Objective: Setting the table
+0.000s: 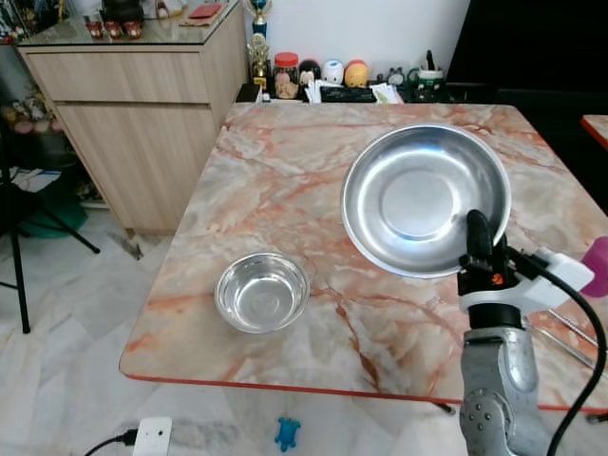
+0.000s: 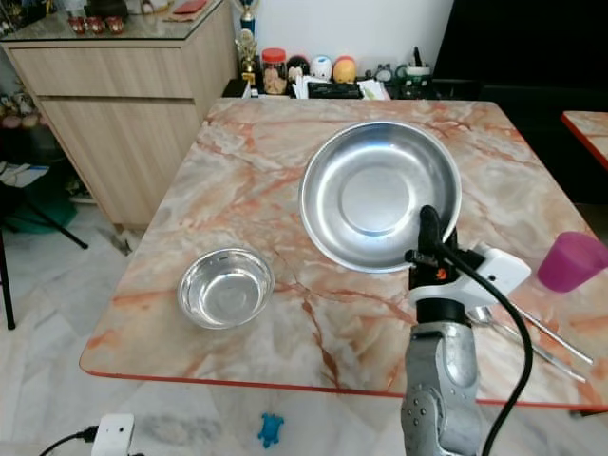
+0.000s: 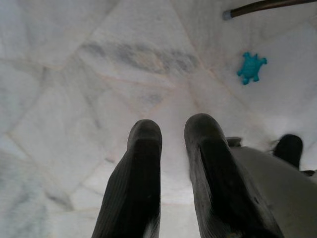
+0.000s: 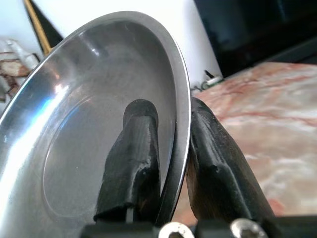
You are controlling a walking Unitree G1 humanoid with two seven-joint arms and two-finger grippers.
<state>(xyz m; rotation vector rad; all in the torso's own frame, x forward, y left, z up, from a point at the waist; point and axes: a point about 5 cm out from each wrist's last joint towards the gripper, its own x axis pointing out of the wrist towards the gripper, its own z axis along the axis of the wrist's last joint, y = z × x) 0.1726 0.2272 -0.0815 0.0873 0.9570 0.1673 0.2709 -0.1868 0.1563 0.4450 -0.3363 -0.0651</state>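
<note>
Left gripper (image 3: 171, 144) just hangs over the floor tiles, fingers a bit apart, nothing in them. On the marble table (image 1: 275, 180), near-left, sits a small steel bowl (image 1: 262, 291). Right gripper (image 4: 171, 148) is pinching the rim of a big steel plate (image 2: 380, 195), tilted up above the table. Pink cup (image 2: 570, 260) far right.

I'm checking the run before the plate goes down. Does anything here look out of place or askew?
On the table nothing is spilled or damaged. The steel plate is tilted steeply, pinched by its rim in the right gripper, not lying flat. A small blue toy lies on the floor by the table's near edge, an odd spot underfoot.
</note>
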